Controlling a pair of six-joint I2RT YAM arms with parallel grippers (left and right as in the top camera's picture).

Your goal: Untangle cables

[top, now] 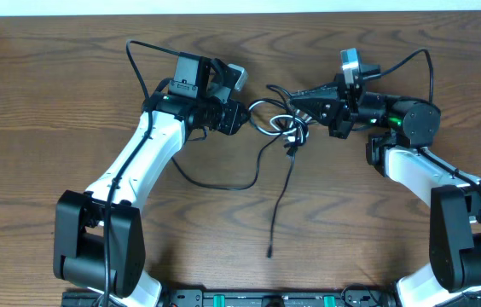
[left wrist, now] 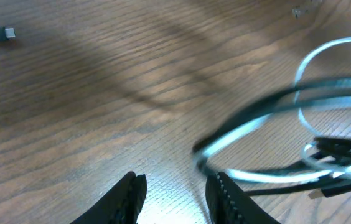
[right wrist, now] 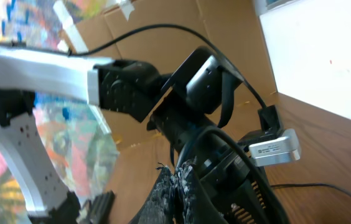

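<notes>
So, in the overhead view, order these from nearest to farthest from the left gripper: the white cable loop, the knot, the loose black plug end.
1. White cable loop, just beside the left gripper.
2. Knot, further to the right.
3. Loose black plug end, far off, low in the view.

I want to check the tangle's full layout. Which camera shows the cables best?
The overhead view: the cables show whole, a knot with two long black strands trailing away. The left wrist view catches blurred white and black loops at its right side and a black plug end at its upper left; the right wrist view, at most one dark strand, hard to tell.
</notes>
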